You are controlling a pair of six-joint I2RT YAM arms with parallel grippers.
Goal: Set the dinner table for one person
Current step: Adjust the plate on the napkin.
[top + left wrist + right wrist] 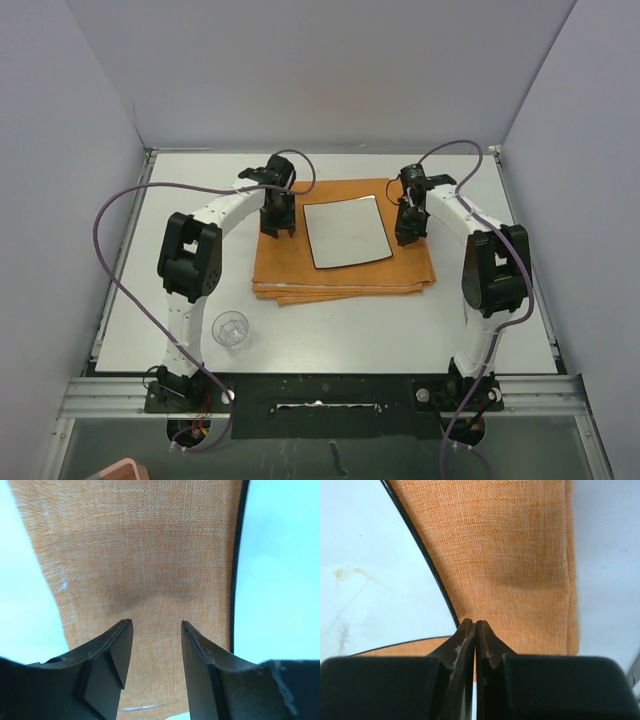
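Orange first, from the top camera: finds a folded woven cloth mat (340, 282) at the middle of the large off-white rectangular dinner table (390, 335), with a small square white plate (346, 232) lying flat on it. Places the table beneath everything, reaching from the arms' bases to the far wall, top face level, long axis running left to right across the arms, short axis pointing away from them. Shows the left gripper (277, 226) just beside the plate's left edge and the right gripper (408, 233) just beside its right edge, both low over the mat. Notes a clear glass tumbler (230, 330) upright on bare table near the left arm, well apart from the mat. Turns to the left wrist: sees the left gripper (155, 625) partly open and empty over orange weave (140, 555), the plate's dark-edged rim (239, 580) to the right, table (20, 580) to the left. Turns to the right wrist: sees the right gripper (474, 623) pinched tip to tip on nothing, mat (520, 555) ahead, plate (370, 570) at left, table (605, 555) at right. Judges the plate as placed and the tumbler as next; calls for the left arm to draw back toward its base, straddle the glass wall with spread jaws, grip gently, lift clear, then set it down beyond a plate corner.
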